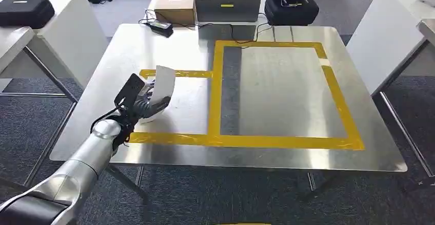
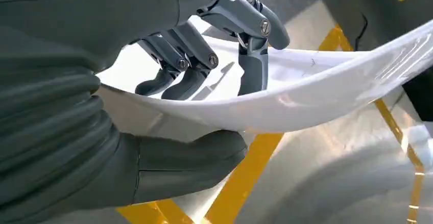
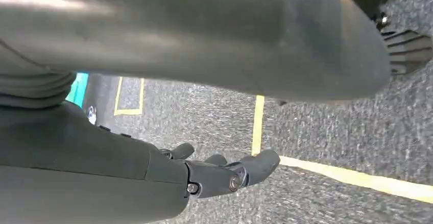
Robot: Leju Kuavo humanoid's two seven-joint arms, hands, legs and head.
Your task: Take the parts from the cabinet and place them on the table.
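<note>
Right hand [image 3: 224,175], fingers loosely extended, empty, above grey carpet [image 3: 332,132] with yellow lines [image 3: 357,178].

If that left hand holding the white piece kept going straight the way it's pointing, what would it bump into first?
Probably the yellow tape line on the metal table, then the laptop or black case beyond the far edge. The left hand holding the white part seems to be above the tabletop, though depth is unclear.

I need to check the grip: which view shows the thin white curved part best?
The left wrist view: the thin white curved part sits close-up between the left robot hand's fingers and thumb. The head view shows it small; the right wrist view faces carpet.
</note>
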